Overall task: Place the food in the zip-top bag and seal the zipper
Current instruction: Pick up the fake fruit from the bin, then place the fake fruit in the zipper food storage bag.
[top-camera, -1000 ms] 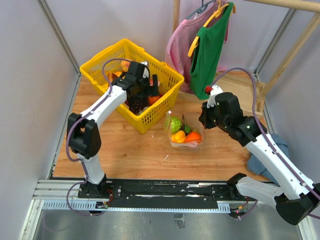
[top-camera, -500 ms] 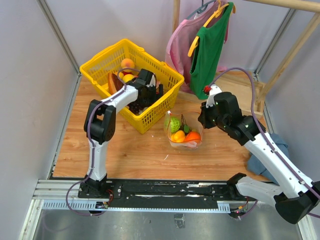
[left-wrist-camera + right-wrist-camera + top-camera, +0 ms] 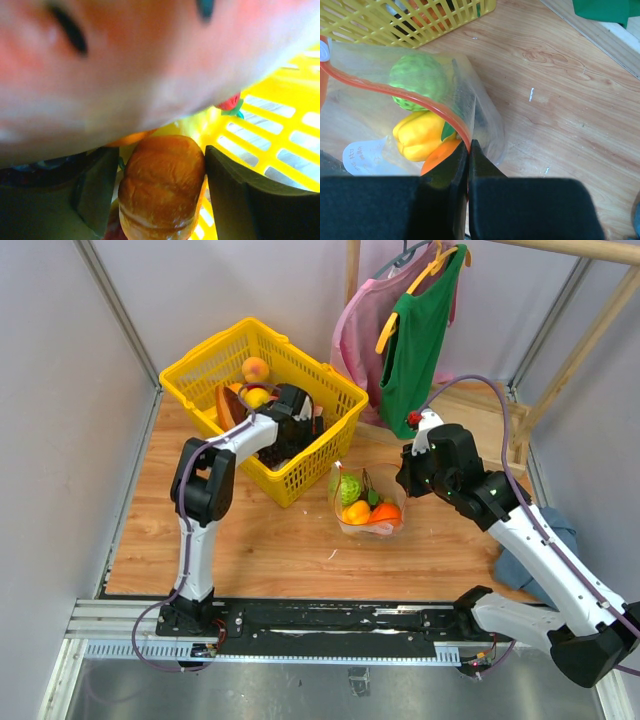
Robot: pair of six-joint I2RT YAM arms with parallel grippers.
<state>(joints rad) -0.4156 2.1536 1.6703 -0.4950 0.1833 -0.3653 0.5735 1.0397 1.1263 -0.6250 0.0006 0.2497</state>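
— Where's the zip-top bag (image 3: 365, 505)?
— Standing open about the middle of the table (image 3: 270, 550), just off the near right corner of the yellow basket (image 3: 300, 485), which fills the far left corner. The right gripper (image 3: 468, 148) is clamped tight on the zipper (image 3: 395, 89), at the end of the strip nearest that arm.
— Anything inside?
— From above I make out a green bumpy ball (image 3: 349, 488) and some orange colour. The right wrist camera sorts it out: the ball on top, a yellow pepper (image 3: 420, 134) under it, an orange (image 3: 441, 154) lowest, and a white label (image 3: 362, 157) on the plastic. Its print is too blurred to read.
— And the left gripper (image 3: 298, 428)?
— Down inside the basket. The overhead view hides its fingers (image 3: 97, 195). Its own camera shows them standing apart with a brown loaf-shaped toy (image 3: 162, 185) filling the gap. Whether they squeeze it, I can't tell. Half that picture is a pink blur right against the lens.
— Changed much?
— A second ago the left arm's elbow sat lower and nearer the table's left edge, and the arm's cable crossed the peach (image 3: 255, 368). Now the elbow is up beside the basket and the peach shows clear of the cable. Bag and right arm haven't budged.
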